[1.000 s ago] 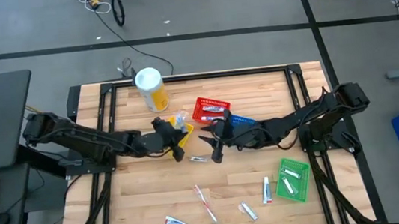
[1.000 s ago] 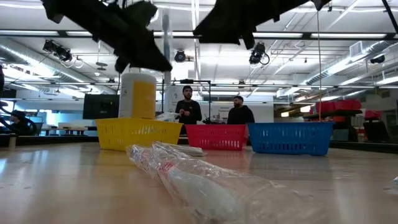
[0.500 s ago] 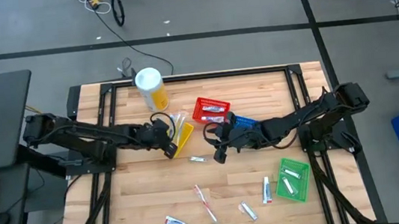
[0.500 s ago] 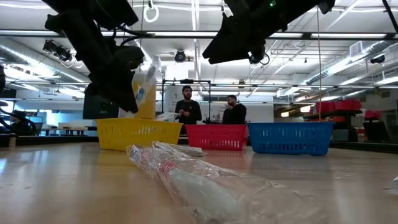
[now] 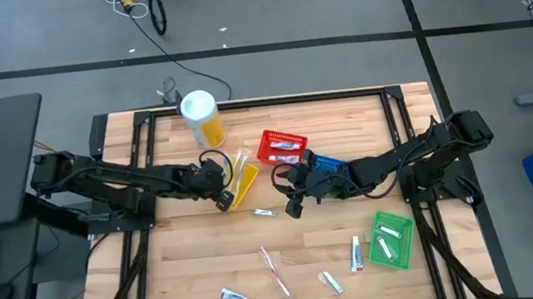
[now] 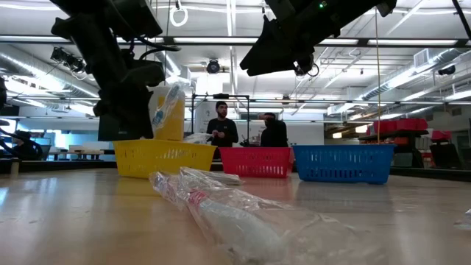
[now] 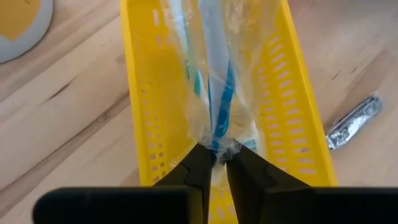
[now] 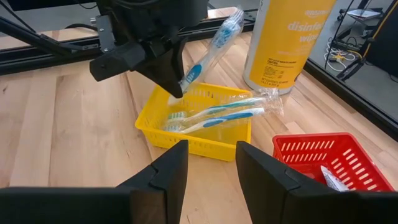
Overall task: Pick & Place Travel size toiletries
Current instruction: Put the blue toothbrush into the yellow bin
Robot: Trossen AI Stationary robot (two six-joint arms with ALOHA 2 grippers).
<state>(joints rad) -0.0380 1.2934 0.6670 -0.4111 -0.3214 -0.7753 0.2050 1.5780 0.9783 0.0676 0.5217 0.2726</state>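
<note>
Toothbrush (image 7: 214,93) in its clear wrap hangs over the yellow basket (image 7: 146,124), clamped at its end by my left pincer (image 7: 214,163). More wrapped brushes (image 8: 217,116) lie in that basket — tubes (image 5: 235,297) sit loose on the near table (image 5: 180,270). My right pincer (image 8: 211,163) hovers near the blue basket (image 5: 326,163), fingers apart, holding nothing.

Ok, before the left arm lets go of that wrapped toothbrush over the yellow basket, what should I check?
1. Left pincer shut on the wrapped toothbrush: ok.
2. Toothbrush lined up above the yellow basket: ok.
3. Toothbrush low enough to drop: ok, it stands tilted, its lower end down at the rim.
4. Room inside: ok, only two wrapped toothbrushes lie there.
5. Right pincer clear of the basket: ok, open and apart from it.
6. Canister untouched: ok.
</note>
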